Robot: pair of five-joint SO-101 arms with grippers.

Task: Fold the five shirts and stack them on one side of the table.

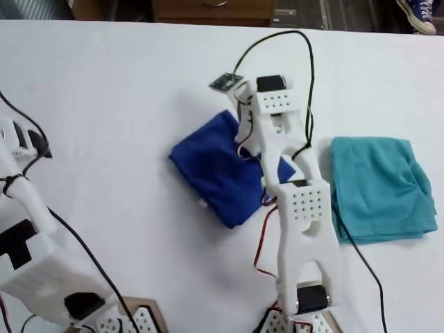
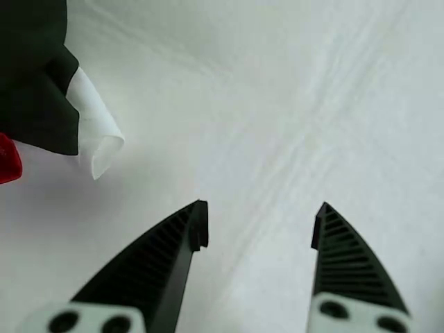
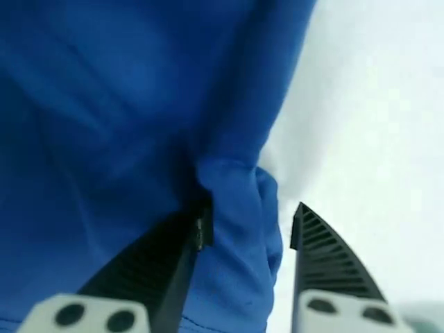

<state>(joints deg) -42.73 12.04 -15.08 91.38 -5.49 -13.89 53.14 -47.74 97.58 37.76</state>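
Two folded shirts lie on the white table [image 1: 104,90], whose cloth-like surface shows faint creases; beyond its far edge stands a piece of wooden furniture [image 1: 211,10] on a dark floor. At the left near corner sits the left arm [image 1: 28,257], and its left gripper [image 2: 260,222] hangs over bare table with its jaws spread wide, holding nothing and touching nothing. Close by it the wrist view catches a dark green cloth [image 2: 31,69] with a white tab [image 2: 94,139] sticking out and a bit of red [image 2: 7,159] beside it. Near the middle of the table lies the blue shirt [image 1: 215,166], a rough square turned at a slant. The right arm [image 1: 302,222] stretches from the near edge over that shirt's right side. The right gripper [image 3: 250,225] has its jaws parted with a raised fold of the blue hem between them, one fingertip [image 3: 198,232] against the fabric. To the right, apart from the blue one, rests the teal shirt [image 1: 381,187].
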